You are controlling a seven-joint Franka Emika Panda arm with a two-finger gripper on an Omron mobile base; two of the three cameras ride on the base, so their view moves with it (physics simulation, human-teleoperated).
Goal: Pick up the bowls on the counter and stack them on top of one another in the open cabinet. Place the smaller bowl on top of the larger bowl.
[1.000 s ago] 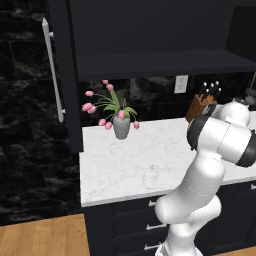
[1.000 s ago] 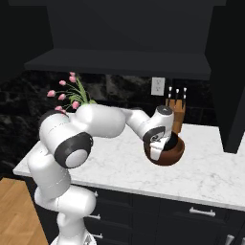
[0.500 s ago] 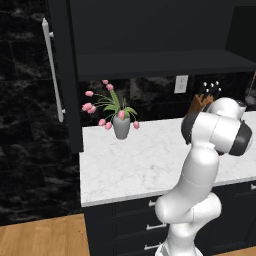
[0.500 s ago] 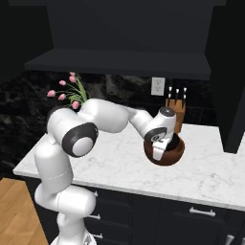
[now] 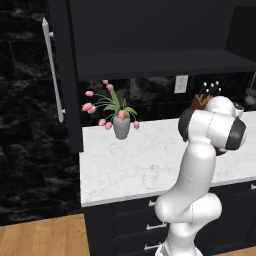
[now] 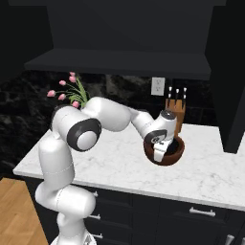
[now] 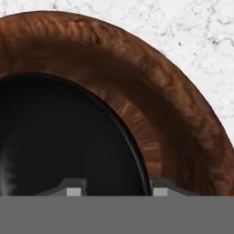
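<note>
The small glossy black bowl (image 7: 59, 137) sits inside the wide reddish-brown bowl (image 7: 169, 114), and both rest on the white marble counter (image 6: 110, 162). In the right base view the brown bowl (image 6: 176, 155) stands in front of the knife block, with the black bowl (image 6: 173, 145) as a dark hollow in it. My gripper (image 6: 160, 149) reaches down into the bowls from their left side. In the hand view the gripper (image 7: 117, 186) is open, one fingertip inside the black bowl and the other just beyond its rim. The dark cabinet shelf (image 6: 119, 62) stands open above.
A grey vase of pink flowers (image 5: 121, 127) stands at the back left of the counter (image 5: 130, 165). A knife block (image 6: 173, 114) is by the wall behind the bowls. The cabinet door with its long silver handle (image 5: 52, 70) hangs open at left. Dark drawers (image 6: 201, 210) run below.
The arm's elbow has swung upward and toward the left side, while the hand has stayed at the two bowls. The black bowl has come down into the brown bowl, which has not moved.
</note>
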